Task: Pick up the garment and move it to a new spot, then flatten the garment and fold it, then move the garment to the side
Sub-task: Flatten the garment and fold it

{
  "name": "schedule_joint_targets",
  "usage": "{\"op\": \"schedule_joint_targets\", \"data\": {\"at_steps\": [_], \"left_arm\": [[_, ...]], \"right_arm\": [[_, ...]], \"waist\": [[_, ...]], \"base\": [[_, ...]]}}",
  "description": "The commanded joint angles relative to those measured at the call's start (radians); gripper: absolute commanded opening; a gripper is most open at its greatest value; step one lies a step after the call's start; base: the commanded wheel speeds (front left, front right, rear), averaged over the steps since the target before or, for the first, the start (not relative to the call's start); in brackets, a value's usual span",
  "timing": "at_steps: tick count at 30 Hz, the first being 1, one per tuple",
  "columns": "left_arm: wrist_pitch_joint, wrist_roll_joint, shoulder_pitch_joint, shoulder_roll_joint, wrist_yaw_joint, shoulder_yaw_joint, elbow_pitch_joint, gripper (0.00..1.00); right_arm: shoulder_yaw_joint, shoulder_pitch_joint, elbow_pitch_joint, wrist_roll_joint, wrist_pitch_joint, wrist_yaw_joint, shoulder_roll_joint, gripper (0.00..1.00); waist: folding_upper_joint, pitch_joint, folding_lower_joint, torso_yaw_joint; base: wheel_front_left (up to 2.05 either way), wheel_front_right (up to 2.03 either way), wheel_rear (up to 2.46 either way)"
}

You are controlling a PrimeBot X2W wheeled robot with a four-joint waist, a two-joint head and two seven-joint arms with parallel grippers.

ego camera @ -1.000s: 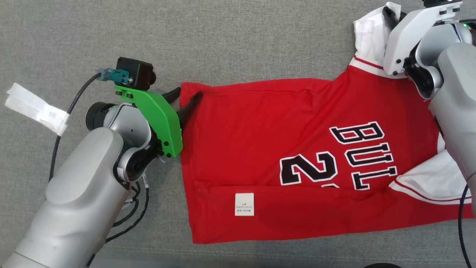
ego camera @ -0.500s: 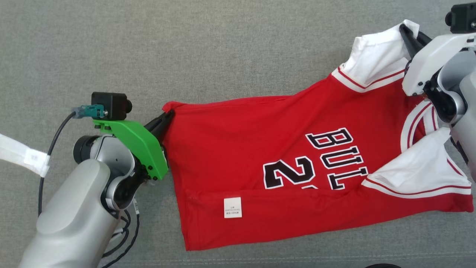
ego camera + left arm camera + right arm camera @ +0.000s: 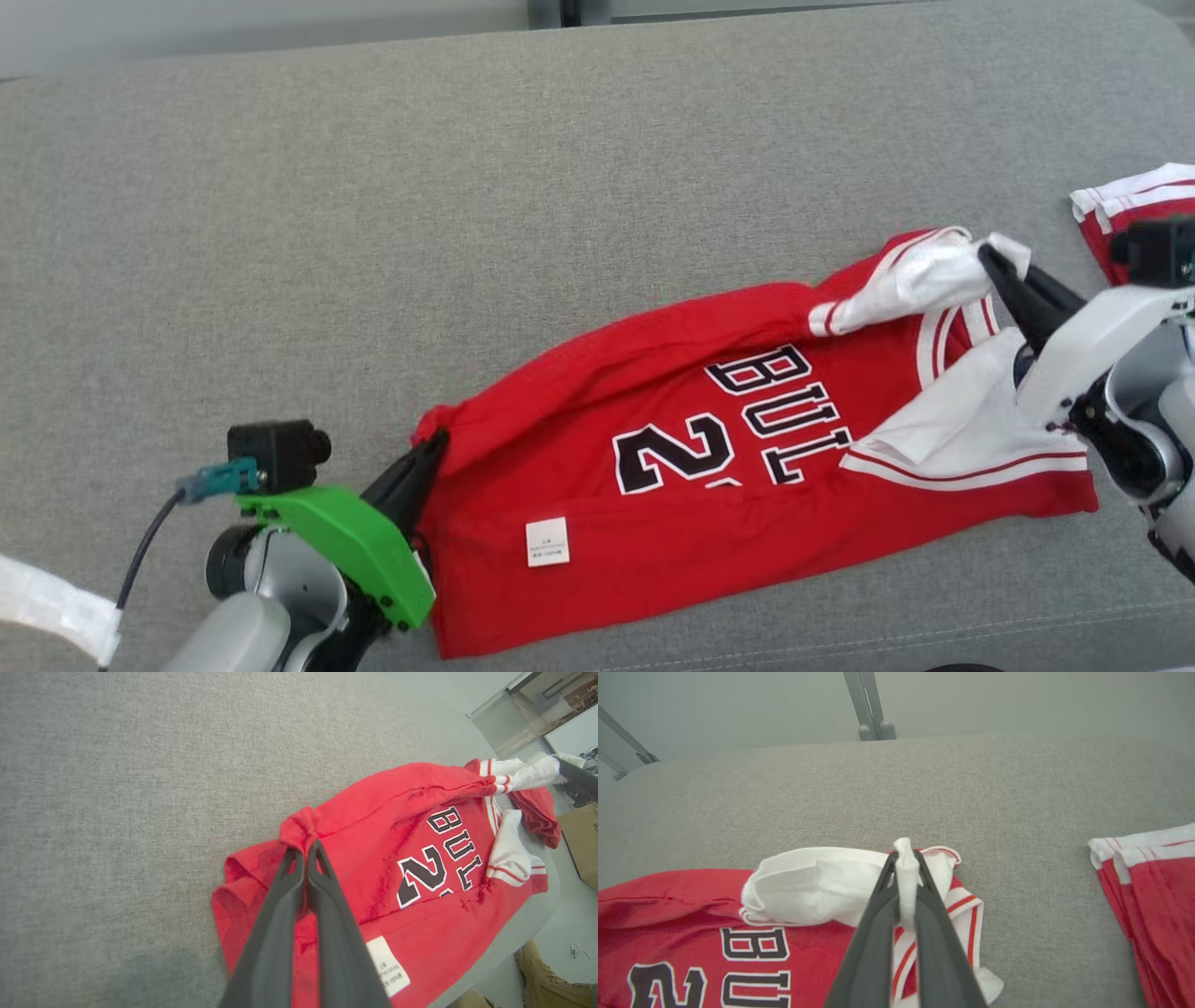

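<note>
**Head view: soft jersey pinched at both ends**

Head view shows the red garment [image 3: 747,485] lying on the grey cushion [image 3: 467,187], slung between the two grippers. The left gripper [image 3: 422,462] is clamped on a bunched red hem corner at its tips. The right gripper [image 3: 903,858] is clenched on a fold of white sleeve cloth. The fabric looks light and limp and should sag between the holds. I judge corners and seams the surest places to grip, and a thin pinch could slip.
</note>
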Motion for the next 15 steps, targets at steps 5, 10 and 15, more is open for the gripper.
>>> {"op": "schedule_joint_targets", "data": {"at_steps": [5, 10, 15], "left_arm": [[-0.027, -0.054, 0.135, 0.022, 0.052, 0.032, -0.071, 0.00], [-0.033, -0.073, 0.192, 0.030, 0.061, 0.038, -0.069, 0.00], [-0.034, -0.105, 0.200, 0.028, 0.062, 0.062, -0.093, 0.00]], "right_arm": [[-0.035, 0.152, -0.056, 0.016, -0.005, -0.002, 0.002, 0.00], [-0.061, 0.221, -0.032, -0.019, -0.011, -0.002, 0.046, 0.00], [-0.098, 0.242, -0.046, -0.018, -0.010, -0.002, 0.076, 0.00]], "waist": [[0.0000, -0.029, 0.0000, -0.046], [0.0000, -0.036, 0.0000, -0.060], [0.0000, -0.054, 0.0000, -0.057]], "base": [[0.00, 0.00, 0.00], [0.00, 0.00, 0.00], [0.00, 0.00, 0.00]]}}
